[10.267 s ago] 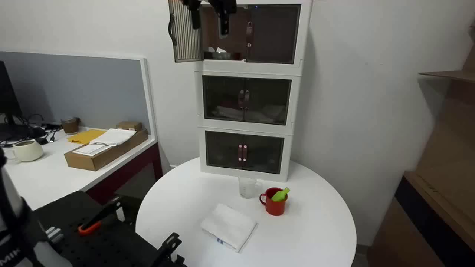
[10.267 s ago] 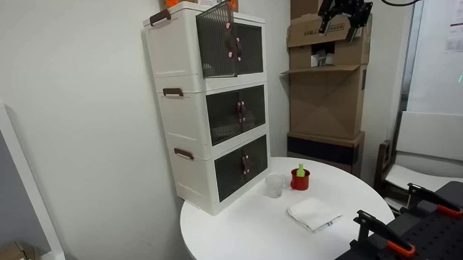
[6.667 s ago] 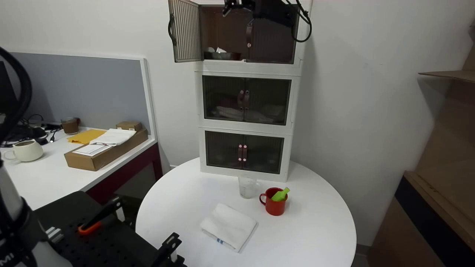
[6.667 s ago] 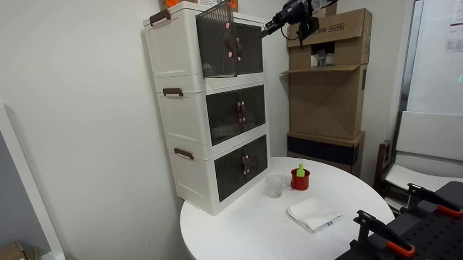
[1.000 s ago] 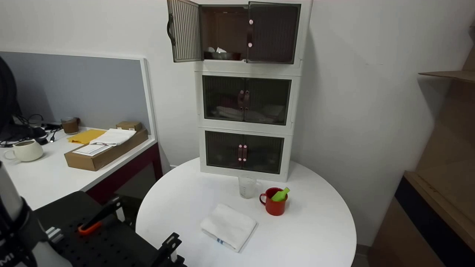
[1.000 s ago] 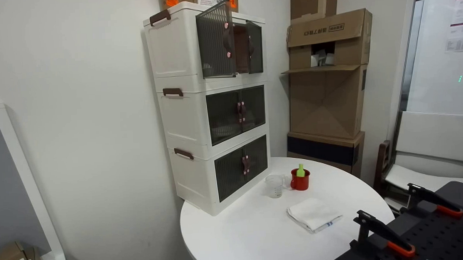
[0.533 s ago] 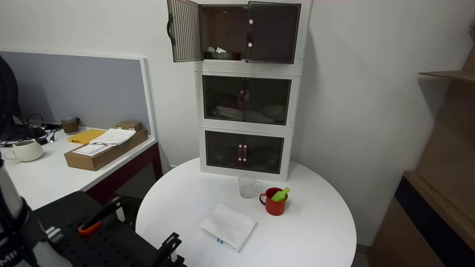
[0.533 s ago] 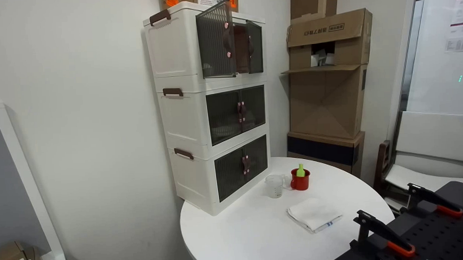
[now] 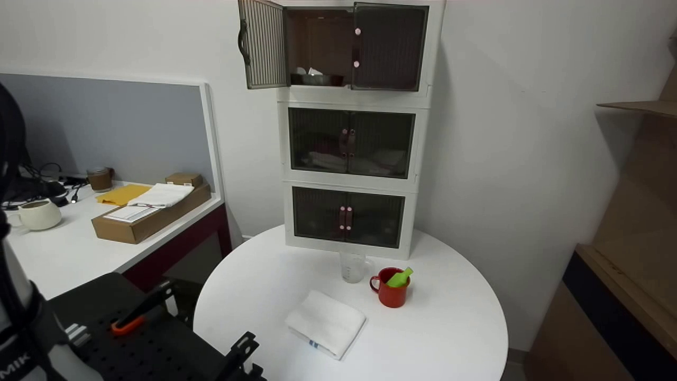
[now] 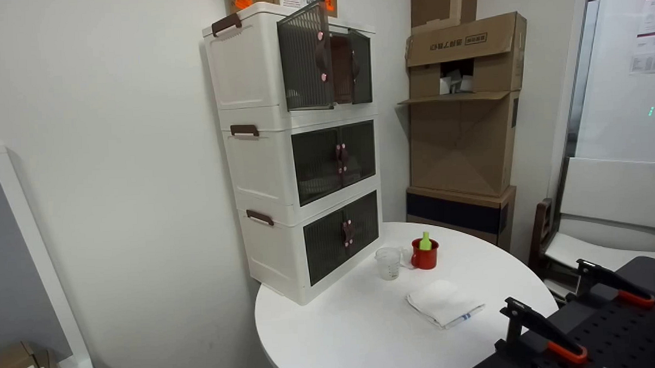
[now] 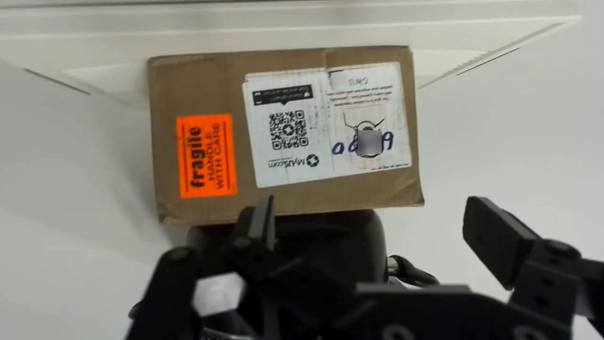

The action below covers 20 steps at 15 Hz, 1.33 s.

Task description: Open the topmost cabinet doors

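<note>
On topmost cabinet [image 10: 245, 67], two doors [image 10: 303, 62] ajar; one claw [image 11: 370, 219] gaping.

Over at the edge of an exterior view I make out the pale lower arm [image 9: 66, 362] with its dark bands, slanting up and cut off by the border. In the wrist view, the end effector [image 11: 370, 208] has its two black fingers [image 11: 498, 238] spread well apart, with a wide gap between their tips.
</note>
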Motion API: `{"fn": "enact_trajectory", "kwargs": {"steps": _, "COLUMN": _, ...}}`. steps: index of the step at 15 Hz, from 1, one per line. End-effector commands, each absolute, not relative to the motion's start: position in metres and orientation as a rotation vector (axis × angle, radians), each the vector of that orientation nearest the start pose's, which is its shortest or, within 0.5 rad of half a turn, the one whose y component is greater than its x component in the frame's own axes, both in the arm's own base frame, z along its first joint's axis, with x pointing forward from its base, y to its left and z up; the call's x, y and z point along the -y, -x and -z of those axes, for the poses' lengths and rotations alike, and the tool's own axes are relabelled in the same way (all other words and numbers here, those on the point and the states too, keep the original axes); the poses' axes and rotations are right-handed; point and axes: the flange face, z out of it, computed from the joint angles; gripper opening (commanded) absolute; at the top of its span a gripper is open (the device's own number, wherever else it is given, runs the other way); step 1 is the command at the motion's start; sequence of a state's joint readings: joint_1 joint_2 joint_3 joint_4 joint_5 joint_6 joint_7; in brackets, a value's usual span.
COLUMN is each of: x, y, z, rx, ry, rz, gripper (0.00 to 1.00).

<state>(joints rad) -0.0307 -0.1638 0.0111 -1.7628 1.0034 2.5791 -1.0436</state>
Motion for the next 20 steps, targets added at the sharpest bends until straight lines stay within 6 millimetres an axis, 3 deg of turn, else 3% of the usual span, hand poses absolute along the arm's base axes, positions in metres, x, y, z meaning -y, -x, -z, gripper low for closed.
{"fn": "enact_trajectory", "kwargs": {"steps": 1, "x": 0.016, "y": -0.538, "z": -0.747, "rx": 0.562, "ry": 2.376, "rz": 1.804, "gripper": 1.00}}
{"fn": "enact_trajectory", "kwargs": {"steps": 4, "x": 0.020, "y": -0.528, "z": -0.754, "rx": 0.739, "ry": 2.538, "rz": 1.784, "gripper": 1.00}}
{"fn": "enact_trajectory", "kwargs": {"steps": 7, "x": 0.024, "y": -0.518, "z": -0.761, "rx": 0.909, "ry": 2.647, "rz": 1.579, "gripper": 1.00}}
{"fn": "enact_trajectory", "kwargs": {"steps": 8, "x": 0.017, "y": -0.516, "z": -0.765, "rx": 0.850, "ry": 2.581, "rz": 1.493, "gripper": 1.00}}
{"fn": "enact_trajectory", "kwargs": {"steps": 9, "x": 0.020, "y": -0.528, "z": -0.754, "rx": 0.861, "ry": 2.609, "rz": 1.591, "gripper": 1.00}}
{"fn": "enact_trajectory", "kwargs": {"steps": 15, "x": 0.017, "y": -0.518, "z": -0.761, "rx": 0.867, "ry": 2.597, "rz": 1.509, "gripper": 1.00}}
{"fn": "enact_trajectory", "kwargs": {"steps": 17, "x": 0.020, "y": -0.524, "z": -0.752, "rx": 0.683, "ry": 2.754, "rz": 1.406, "gripper": 1.00}}
{"fn": "enact_trajectory", "kwargs": {"steps": 20, "x": 0.019, "y": -0.541, "z": -0.740, "rx": 0.460, "ry": 2.849, "rz": 1.288, "gripper": 1.00}}
